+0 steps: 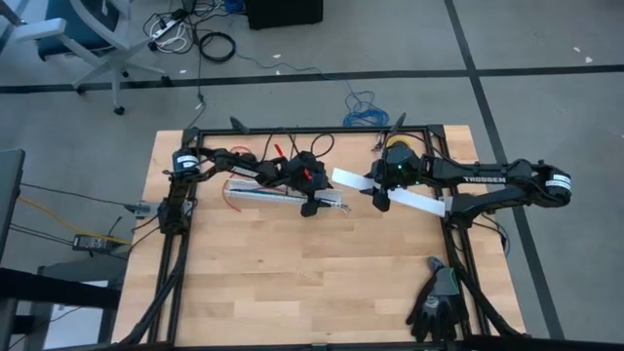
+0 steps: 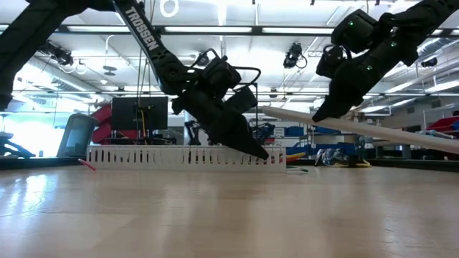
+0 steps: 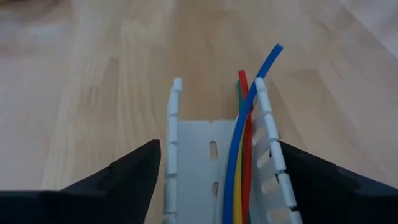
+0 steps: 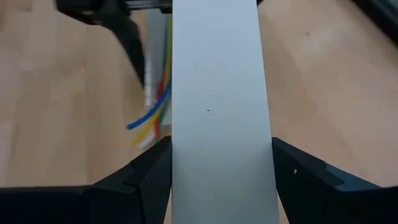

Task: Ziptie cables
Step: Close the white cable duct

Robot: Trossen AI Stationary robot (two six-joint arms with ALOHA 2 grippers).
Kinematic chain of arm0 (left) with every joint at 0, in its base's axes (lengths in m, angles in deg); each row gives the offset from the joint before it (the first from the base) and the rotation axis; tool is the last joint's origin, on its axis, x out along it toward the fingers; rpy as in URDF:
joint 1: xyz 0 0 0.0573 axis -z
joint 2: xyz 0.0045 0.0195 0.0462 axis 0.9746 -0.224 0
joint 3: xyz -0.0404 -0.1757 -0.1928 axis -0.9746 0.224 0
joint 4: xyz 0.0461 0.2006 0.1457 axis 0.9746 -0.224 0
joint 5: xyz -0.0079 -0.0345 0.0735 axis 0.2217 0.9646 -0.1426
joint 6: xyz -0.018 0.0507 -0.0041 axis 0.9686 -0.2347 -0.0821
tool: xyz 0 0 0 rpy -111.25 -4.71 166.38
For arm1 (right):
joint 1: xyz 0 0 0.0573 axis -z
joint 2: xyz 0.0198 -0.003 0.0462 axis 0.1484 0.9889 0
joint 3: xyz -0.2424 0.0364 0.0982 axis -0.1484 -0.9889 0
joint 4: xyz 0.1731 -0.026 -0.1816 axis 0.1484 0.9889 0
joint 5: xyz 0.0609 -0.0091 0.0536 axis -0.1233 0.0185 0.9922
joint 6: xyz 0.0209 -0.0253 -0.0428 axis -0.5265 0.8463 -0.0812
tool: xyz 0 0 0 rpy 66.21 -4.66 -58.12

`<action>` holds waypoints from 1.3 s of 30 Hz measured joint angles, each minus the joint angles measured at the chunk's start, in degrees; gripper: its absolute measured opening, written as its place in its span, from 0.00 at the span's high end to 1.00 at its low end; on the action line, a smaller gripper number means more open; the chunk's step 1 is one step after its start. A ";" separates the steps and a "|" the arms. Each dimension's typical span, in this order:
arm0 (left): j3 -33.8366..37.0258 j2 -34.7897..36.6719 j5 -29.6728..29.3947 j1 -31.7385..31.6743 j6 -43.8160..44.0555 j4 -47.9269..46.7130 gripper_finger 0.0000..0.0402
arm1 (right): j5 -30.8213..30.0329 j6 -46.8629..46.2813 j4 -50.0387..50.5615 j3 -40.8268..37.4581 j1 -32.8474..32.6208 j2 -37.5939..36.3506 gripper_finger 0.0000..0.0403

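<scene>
High view: slotted channel straddled at left, flat white strip held at right.

At the left, the white channel is flanked by the left gripper, whose fingers are set wide on either side of it without pinching. The cables are laid inside, along one wall, with the long axis matching the channel's and the blue end pointing out past the channel's open end. At the right, the white strip is clamped between the fingers of the right gripper, raised above the table. If the strip is lowered askew, the protruding ends could be snagged and dragged out. No ziptie can be made out.
</scene>
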 joint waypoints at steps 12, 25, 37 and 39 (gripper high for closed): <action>-0.02 0.15 -2.78 -0.54 -1.36 -2.98 0.36 | 1.99 -2.04 -1.33 0.02 -2.26 4.29 0.43; -0.01 3.20 -2.75 -2.26 -4.36 -12.13 0.38 | 1.61 -1.81 -5.96 -0.04 -2.33 9.81 0.43; -0.02 3.37 -2.72 -2.27 -5.47 -13.71 0.38 | 1.55 0.44 -11.29 -0.04 -2.81 15.82 0.43; -0.02 3.37 -2.75 -2.27 -5.49 -13.72 0.38 | 1.56 0.62 -11.34 -0.04 -2.81 16.36 0.43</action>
